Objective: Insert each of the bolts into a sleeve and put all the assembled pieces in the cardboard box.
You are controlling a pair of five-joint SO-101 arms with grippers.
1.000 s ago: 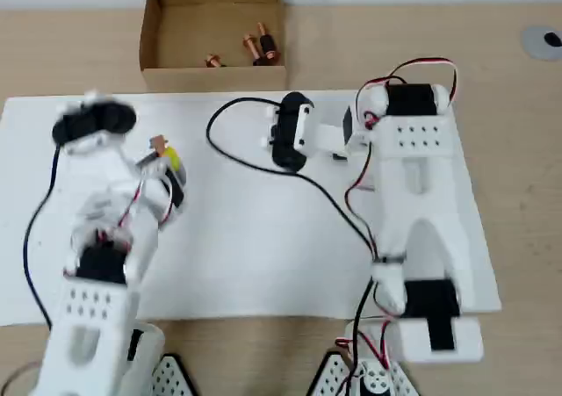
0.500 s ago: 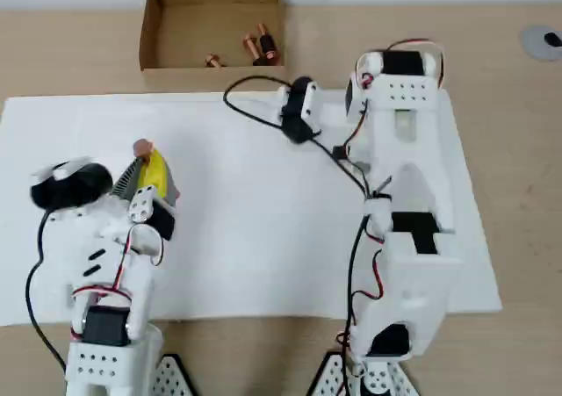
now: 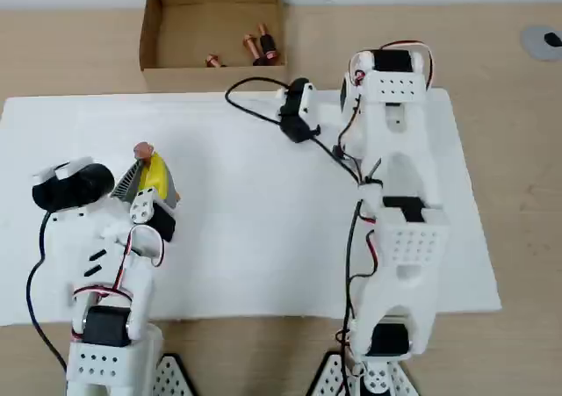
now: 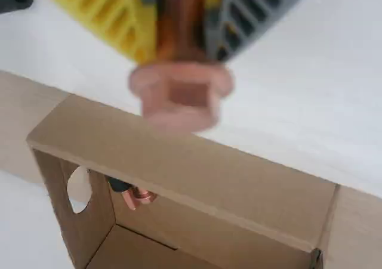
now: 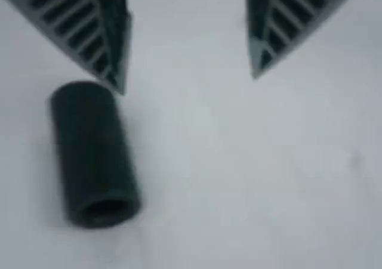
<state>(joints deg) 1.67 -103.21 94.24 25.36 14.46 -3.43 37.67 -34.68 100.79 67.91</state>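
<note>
Left hand [image 3: 145,161] sits over the left part of the white sheet [image 3: 246,229] in the high view, pinching a copper bolt [image 3: 143,148] whose head pokes out past the yellow finger [image 3: 154,175]. The cardboard box [image 3: 149,36] stands on the bare wooden surface [image 3: 518,150] just beyond the sheet's far edge, well apart from the held bolt, with open sheet between them. Inside the box, assembled pieces [image 3: 260,46] lie toward its right side and a smaller copper one [image 3: 213,61] lies near the front wall. The right arm [image 3: 395,238] is folded along the sheet's right side, with a black cable looping off it.

From the left wrist, the left hand [image 4: 182,54] is pressed onto the bolt [image 4: 182,93]: the shaft is clamped between the yellow finger [image 4: 101,12] and the grey finger [image 4: 262,6], and the flanged hex head hangs free past the tips. Beyond the head is the cardboard box [image 4: 197,173], top open; a copper-and-black piece [image 4: 134,194] lies inside against a wall.

From the right wrist, the right hand [image 5: 186,78] is spread wide above the white sheet [image 5: 268,179]. A black sleeve [image 5: 95,155] lies on its side, a plain dark tube with one open end visible, just beside one fingertip [image 5: 116,81] and not in the gap between the two.
</note>
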